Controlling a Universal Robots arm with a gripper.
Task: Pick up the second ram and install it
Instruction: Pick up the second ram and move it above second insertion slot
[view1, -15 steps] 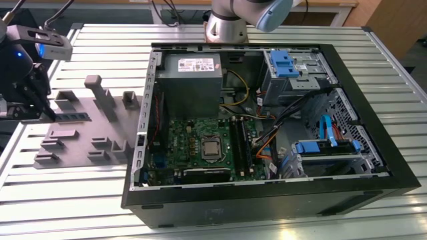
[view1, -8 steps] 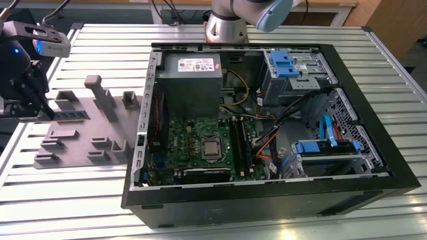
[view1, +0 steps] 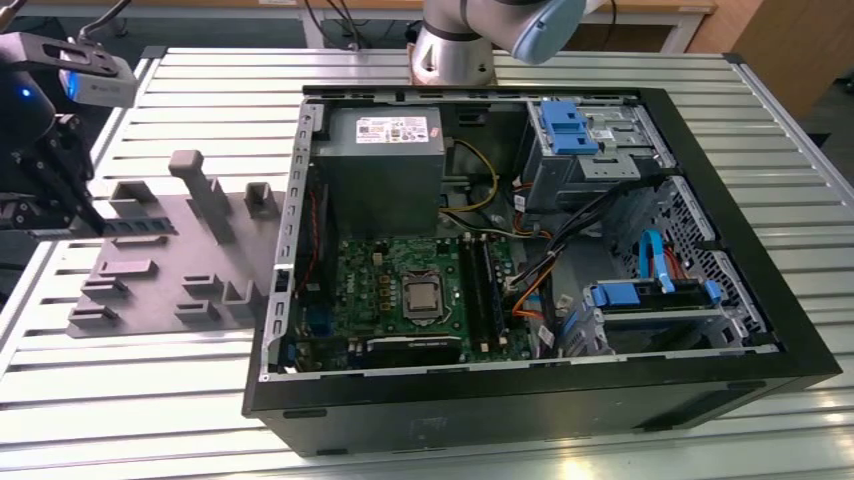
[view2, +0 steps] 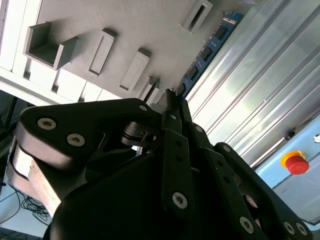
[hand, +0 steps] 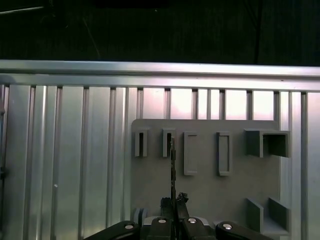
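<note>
Claw (hand: 174, 200) is pinching one end of the second ram (view2: 205, 53), held on edge above the gray holder tray (view1: 147, 292), at the exterior view's left of the open computer case (view1: 534, 410).

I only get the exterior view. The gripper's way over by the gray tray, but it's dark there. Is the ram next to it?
Observer: Yes. In the first wrist view the second ram shows edge-on over the gray tray, running straight out from the gripper.
Operator: What colour is it?
Observer: Blue, with a row of black chips, in the second wrist view.
Operator: Anything else there?
Observer: A red button sits past the slatted table's edge.
</note>
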